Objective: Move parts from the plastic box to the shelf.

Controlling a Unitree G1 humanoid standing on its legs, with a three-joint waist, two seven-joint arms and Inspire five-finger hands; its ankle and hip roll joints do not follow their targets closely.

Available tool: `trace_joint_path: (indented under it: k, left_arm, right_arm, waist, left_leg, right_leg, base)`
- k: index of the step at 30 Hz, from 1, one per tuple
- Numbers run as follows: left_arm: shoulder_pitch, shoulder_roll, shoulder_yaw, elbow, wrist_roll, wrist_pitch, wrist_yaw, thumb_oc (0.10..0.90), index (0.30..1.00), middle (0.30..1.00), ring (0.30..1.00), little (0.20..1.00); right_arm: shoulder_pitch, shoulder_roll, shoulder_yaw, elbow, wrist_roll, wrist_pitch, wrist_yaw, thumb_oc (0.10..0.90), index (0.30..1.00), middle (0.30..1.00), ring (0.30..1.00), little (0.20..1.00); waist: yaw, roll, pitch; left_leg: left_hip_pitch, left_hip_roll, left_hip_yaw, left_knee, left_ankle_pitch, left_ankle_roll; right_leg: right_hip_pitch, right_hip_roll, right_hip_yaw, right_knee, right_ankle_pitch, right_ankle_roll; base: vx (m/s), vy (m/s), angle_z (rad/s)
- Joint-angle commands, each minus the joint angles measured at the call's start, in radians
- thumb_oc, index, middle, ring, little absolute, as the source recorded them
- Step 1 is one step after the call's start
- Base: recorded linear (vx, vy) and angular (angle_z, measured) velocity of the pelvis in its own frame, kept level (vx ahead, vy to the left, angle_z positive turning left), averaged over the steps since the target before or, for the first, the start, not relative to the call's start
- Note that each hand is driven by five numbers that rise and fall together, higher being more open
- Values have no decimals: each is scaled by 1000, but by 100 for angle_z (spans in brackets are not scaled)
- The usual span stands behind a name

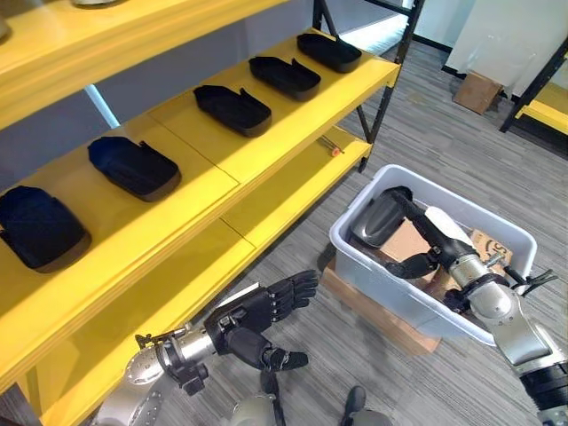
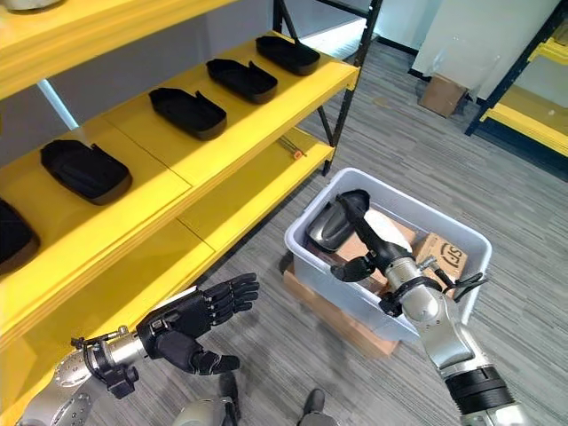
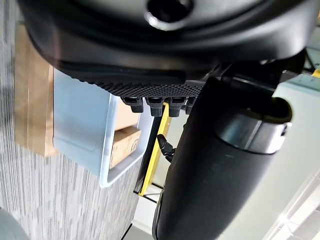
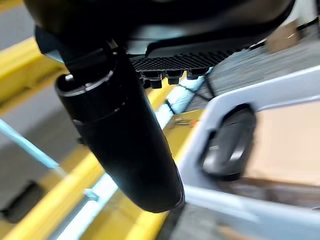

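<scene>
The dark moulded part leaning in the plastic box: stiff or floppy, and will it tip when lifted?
Probably stiff: the dark moulded part keeps its shell shape propped against the pale plastic box wall. Likely light, being thin-walled. The right hand should expect it to tip.

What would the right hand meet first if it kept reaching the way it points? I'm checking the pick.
Probably the dark part at the box's far-left end; the right hand points at it, though contact is unclear.

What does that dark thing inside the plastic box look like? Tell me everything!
The dark part is a smooth, rounded shell, black to dark grey, and looks like plastic. It leans tilted against the inner wall at the shelf-side end of the pale plastic box, beside cardboard. The right hand reaches into the box right next to it; contact is unclear.
</scene>
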Motion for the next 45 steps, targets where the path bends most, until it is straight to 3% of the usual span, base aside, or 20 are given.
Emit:
trace_joint_path:
  k: [1,8,11,14,18,23,30,34,36,38,39,40,41,42,43,45]
  left_arm:
    - [-40,8,23,-120,-108,-42,-37,900,1000,1000,1000,1000]
    - [-47,40,-5,-131,-129,-13,-55,900,1000,1000,1000,1000]
    - [-68,59,-17,-134,-145,-29,-56,900,1000,1000,1000,1000]
    - [-104,89,-30,-127,-171,-57,-23,900,1000,1000,1000,1000]
    - [-114,101,-33,-128,-178,-66,-29,900,1000,1000,1000,1000]
    - [-114,109,-35,-129,-179,-69,-51,900,1000,1000,1000,1000]
    - [-130,128,-51,-139,-161,-91,-60,900,1000,1000,1000,1000]
    - [-149,148,-60,-143,-166,-90,-76,900,1000,1000,1000,1000]
    - [-189,143,-82,-139,-165,-66,-76,900,1000,1000,1000,1000]
    - [-243,121,-123,-132,-152,-56,-68,900,1000,1000,1000,1000]
    - [-272,116,-142,-127,-157,-48,-62,900,1000,1000,1000,1000]
    - [-293,111,-159,-121,-160,-43,-53,900,1000,1000,1000,1000]
    - [-322,107,-181,-113,-176,-37,-46,900,1000,1000,1000,1000]
    - [-322,106,-184,-113,-177,-37,-48,900,1000,1000,1000,1000]
    - [-295,95,-182,-126,-161,-39,-61,900,1000,1000,1000,1000]
    - [-245,73,-161,-142,-151,-31,-96,900,1000,1000,1000,1000]
  right_arm:
    - [-142,-85,-48,-62,-53,-78,-81,900,1000,1000,1000,1000]
    - [-279,-204,-3,63,-128,-113,-125,900,1000,1000,1000,1000]
    - [-354,-275,38,127,-187,-149,-143,900,1000,1000,1000,1000]
    - [-516,-335,143,215,-251,-203,-187,900,1000,1000,1000,1000]
    - [-610,-357,214,228,-301,-217,-179,900,1000,1000,1000,1000]
    - [-687,-373,291,239,-347,-212,-168,900,1000,1000,1000,1000]
    - [-731,-366,341,307,-316,-191,-220,900,1000,1000,1000,1000]
    - [-712,-331,346,308,-298,-187,-242,900,1000,1000,1000,1000]
    - [-695,-283,352,298,-291,-159,-227,900,1000,1000,1000,1000]
    - [-673,-254,350,289,-319,-146,-244,900,1000,1000,1000,1000]
    - [-666,-244,349,286,-337,-148,-251,900,1000,1000,1000,1000]
    - [-663,-233,354,281,-357,-144,-255,900,1000,1000,1000,1000]
    - [-682,-206,386,276,-370,-120,-265,900,1000,1000,1000,1000]
    - [-698,-188,403,276,-372,-97,-263,900,1000,1000,1000,1000]
    - [-715,-158,425,268,-387,-41,-266,900,1000,1000,1000,1000]
    - [-674,-149,404,232,-386,-18,-265,900,1000,1000,1000,1000]
  waist:
    - [8,33,-40]
    - [21,51,-43]
    - [27,68,-20]
    - [41,97,24]
    - [55,109,53]
    - [70,118,84]
    - [82,124,110]
    - [73,116,100]
    - [44,97,68]
    - [24,90,55]
    - [14,86,52]
    - [11,84,52]
    - [25,102,52]
    - [36,110,52]
    - [66,127,45]
    - [90,121,42]
  left_leg:
    - [162,154,-16,-79,27,-94]
    - [144,168,-27,-79,46,-109]
    - [124,173,-33,-74,55,-118]
    - [82,180,-51,-66,68,-125]
    - [48,182,-67,-59,76,-127]
    - [13,186,-81,-48,84,-130]
    - [-24,185,-94,-22,82,-120]
    - [-2,182,-101,32,53,-111]
    - [48,196,-64,118,50,-127]
    - [31,231,-51,242,138,-156]
    - [14,233,-54,293,150,-159]
    - [-5,214,-70,318,147,-150]
    - [-41,115,-115,268,115,-100]
    - [-46,75,-138,216,106,-92]
    - [-91,46,-179,70,164,-107]
    - [-164,50,-231,-6,268,-129]
  right_leg:
    - [-54,-37,33,161,-76,21]
    - [-66,-23,29,192,-103,1]
    - [-98,-33,29,233,-121,-1]
    - [-161,-47,34,305,-148,-9]
    - [-202,-49,40,354,-171,-16]
    - [-243,-52,42,405,-192,-22]
    - [-285,-69,39,477,-214,-29]
    - [-277,-73,51,520,-238,-39]
    - [-241,-67,43,525,-275,-52]
    - [-207,-42,20,496,-281,-85]
    - [-192,-30,20,478,-281,-97]
    - [-179,-17,30,461,-278,-99]
    - [-163,20,69,406,-235,-90]
    - [-147,39,92,378,-224,-80]
    - [-87,86,128,301,-208,-73]
    - [-21,103,169,256,-201,-77]
  base:
    - [98,-81,-7]
    - [71,-93,1]
    - [-18,-78,7]
    - [-25,-135,7]
    - [-18,-78,0]
    - [8,-69,6]
    - [-17,-92,7]
    - [30,-167,10]
    - [124,-223,1]
    - [56,-222,0]
    - [55,-172,7]
    - [114,-88,34]
    - [172,1,29]
    - [345,119,-31]
    - [389,155,-86]
    - [436,174,-113]
